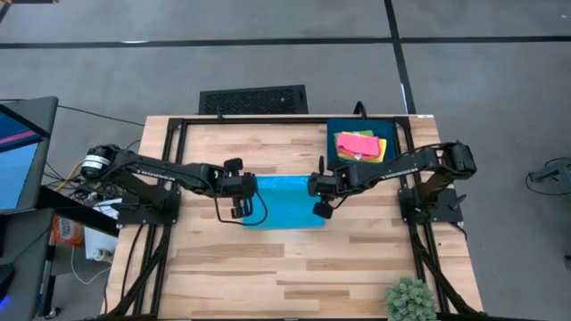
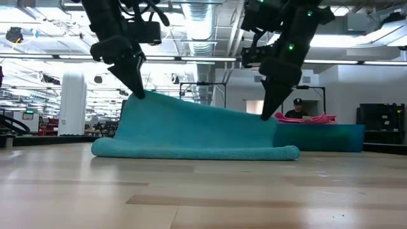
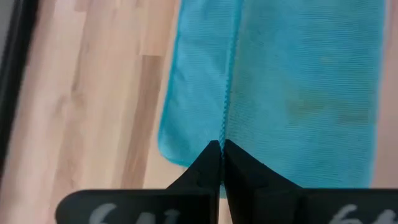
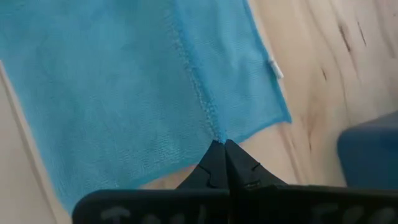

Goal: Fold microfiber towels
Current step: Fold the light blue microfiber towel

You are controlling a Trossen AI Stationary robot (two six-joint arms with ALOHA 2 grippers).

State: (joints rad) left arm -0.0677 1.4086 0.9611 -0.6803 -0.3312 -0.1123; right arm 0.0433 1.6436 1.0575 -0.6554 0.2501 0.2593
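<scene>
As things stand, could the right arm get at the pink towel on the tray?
Probably not yet: the right end effector is shut on the blue towel, holding its edge up with the left end effector. Otherwise the pink towel lies uncovered atop the tray, near that arm.

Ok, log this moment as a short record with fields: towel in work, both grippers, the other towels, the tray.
towel in work: blue towel, mid-table, one edge lifted, partly folded over itself
left gripper: shut on blue towel's edge, at its left side
right gripper: shut on blue towel's edge, at its right side
other towels: pink towel on top, yellow towel and green towel showing beneath, stacked
tray: dark blue tray, far right of table, holding the stack
</scene>
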